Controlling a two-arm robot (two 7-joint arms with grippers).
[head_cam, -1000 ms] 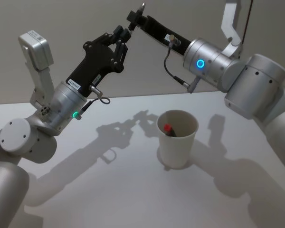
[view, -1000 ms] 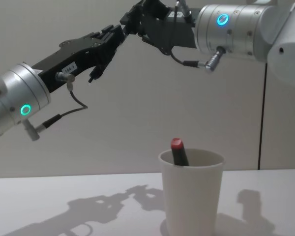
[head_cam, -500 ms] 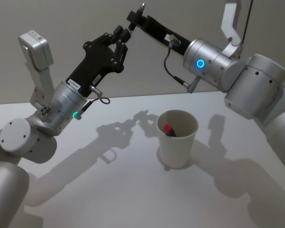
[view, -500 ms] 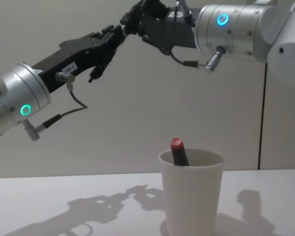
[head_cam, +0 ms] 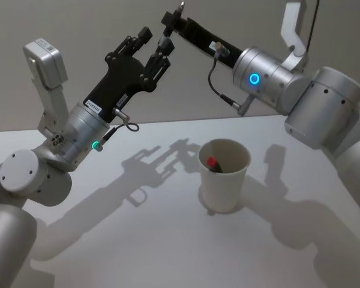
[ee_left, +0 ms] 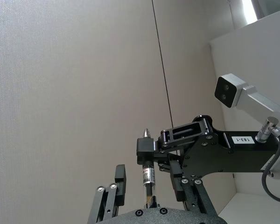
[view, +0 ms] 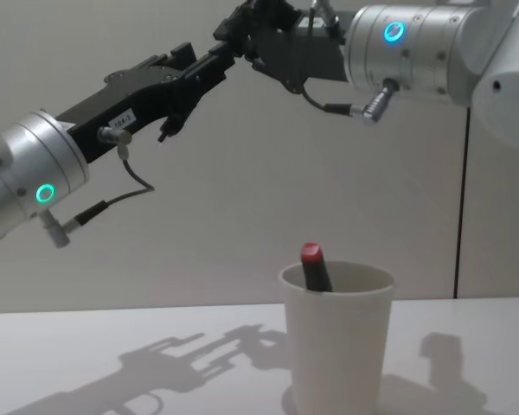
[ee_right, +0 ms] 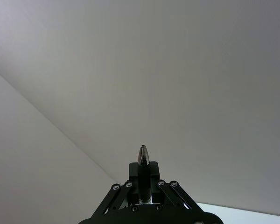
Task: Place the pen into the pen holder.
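High above the table my right gripper point(head_cam: 170, 23) is shut on a pen point(head_cam: 179, 9), whose silver tip sticks out past the fingers. The left wrist view shows the pen's clear barrel point(ee_left: 148, 179) running down from the right gripper point(ee_left: 147, 147). My left gripper point(head_cam: 156, 37) is open, its fingers point(ee_left: 120, 179) on either side of the pen's lower end, apart from it. The pen holder point(head_cam: 224, 175), a white paper cup, stands on the table below, with a red-capped pen point(head_cam: 212, 162) leaning inside. In the chest view the cup point(view: 337, 346) is at the lower middle.
The white table point(head_cam: 138, 240) spreads around the cup, with the arms' shadows falling on both sides of it. A plain wall point(view: 242, 199) closes off the back. The right forearm crosses the space above the cup.
My left gripper's fingers have spread apart and let go of the pen's lower end. The right gripper holds the pen in the same place.
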